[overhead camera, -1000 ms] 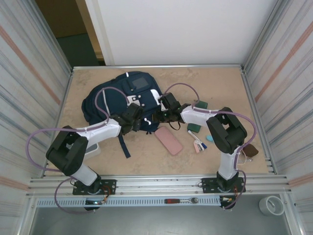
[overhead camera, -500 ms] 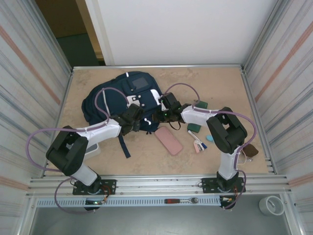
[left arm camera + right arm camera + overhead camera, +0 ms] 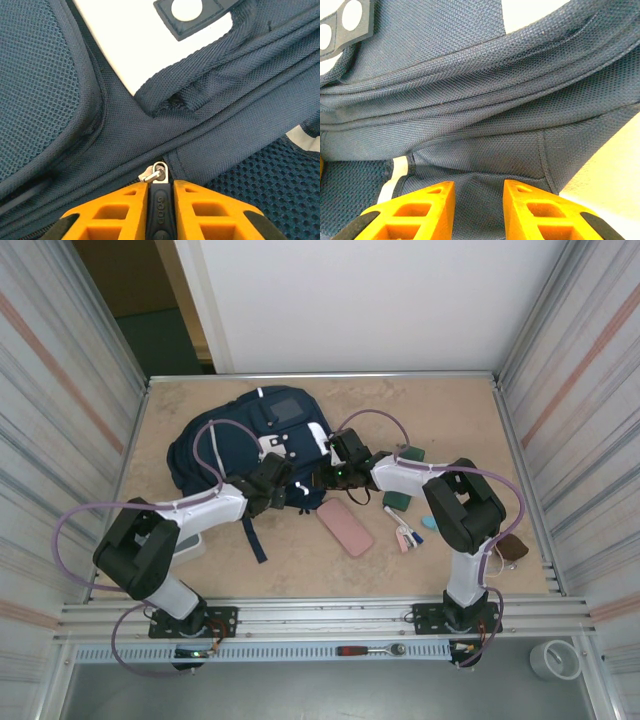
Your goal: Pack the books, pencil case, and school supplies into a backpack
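Left jaws pinch the zipper pull, right jaws grip backpack fabric; pencil case and supplies lie unpacked on the counter.

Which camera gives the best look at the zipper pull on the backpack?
Left wrist view: the zipper pull sits close up, pinched in the left gripper, metal ring visible. In the top external view the arm covers that spot on the backpack. The right wrist view looks at fabric elsewhere.
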